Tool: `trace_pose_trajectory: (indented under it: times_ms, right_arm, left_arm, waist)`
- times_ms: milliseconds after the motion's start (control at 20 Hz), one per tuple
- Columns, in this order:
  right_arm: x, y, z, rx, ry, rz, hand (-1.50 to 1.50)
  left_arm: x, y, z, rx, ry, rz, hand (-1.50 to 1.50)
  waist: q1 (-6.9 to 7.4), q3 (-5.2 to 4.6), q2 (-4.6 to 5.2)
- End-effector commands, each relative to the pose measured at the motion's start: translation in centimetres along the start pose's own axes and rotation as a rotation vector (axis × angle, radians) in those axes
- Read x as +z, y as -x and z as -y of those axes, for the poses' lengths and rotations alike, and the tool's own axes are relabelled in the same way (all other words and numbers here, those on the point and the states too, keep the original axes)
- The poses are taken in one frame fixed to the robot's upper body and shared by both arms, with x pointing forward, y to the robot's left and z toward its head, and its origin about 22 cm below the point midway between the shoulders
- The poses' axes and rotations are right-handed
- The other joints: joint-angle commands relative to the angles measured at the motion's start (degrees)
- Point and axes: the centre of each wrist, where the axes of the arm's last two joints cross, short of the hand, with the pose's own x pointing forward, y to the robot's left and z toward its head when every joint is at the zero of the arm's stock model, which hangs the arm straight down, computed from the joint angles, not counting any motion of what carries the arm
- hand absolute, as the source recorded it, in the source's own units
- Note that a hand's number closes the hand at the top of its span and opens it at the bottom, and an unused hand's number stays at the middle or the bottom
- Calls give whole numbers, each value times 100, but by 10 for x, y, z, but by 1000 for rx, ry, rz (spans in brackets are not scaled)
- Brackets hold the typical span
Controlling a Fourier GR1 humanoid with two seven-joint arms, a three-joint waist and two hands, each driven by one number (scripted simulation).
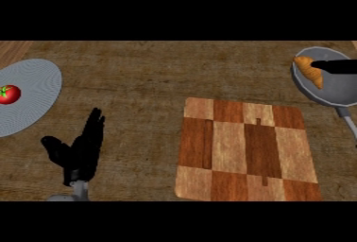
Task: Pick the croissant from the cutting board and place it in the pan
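The orange croissant (310,71) lies inside the grey pan (332,94) at the upper right, against the pan's left wall. My right hand (336,66) comes in from the right edge over the pan. Its straight fingers reach the croissant's upper end, and the rest of the hand is out of view. The checkered wooden cutting board (244,151) lies in the lower middle with nothing on it. At the lower left my left hand (80,151) rests open with its fingers up, far from the board and the pan.
A grey plate (31,97) at the left edge carries a red tomato (8,94). The pan's handle (346,123) runs down along the right edge, past the board's top right corner. The brown counter (140,71) lies between plate and board.
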Motion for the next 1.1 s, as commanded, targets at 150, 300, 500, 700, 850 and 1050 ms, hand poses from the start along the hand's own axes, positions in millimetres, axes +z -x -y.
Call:
trace_pose_trajectory:
  times_ms: [150, 300, 500, 700, 850, 1050]
  right_arm:
    - [26, 47, 55, -295, -82, 20, -150]
    - [32, 53, 81, -361, -152, 56, -150]
    - [35, 53, 102, -400, -235, 66, -150]
    - [46, 67, 96, -363, -245, 85, -150]
    - [57, 81, 94, -368, -232, 63, -150]
    - [60, 82, 109, -343, -234, 43, -150]
  left_arm:
    - [9, 18, -7, 10, -26, -74, 0]
    - [-1, 4, -15, 26, -37, -65, 0]
    - [13, 15, -15, 7, -22, -92, 0]
    - [16, 15, -6, 12, -41, -82, 0]
    - [10, 11, -9, -2, -50, -85, 0]
    - [11, 25, -23, 11, -53, -107, 0]
  waist:
    - [-189, -49, -45]
    - [-249, -54, -65]
    - [-185, -58, -88]
    - [-238, -67, -123]
    - [-269, -69, -129]
    - [-342, -80, -163]
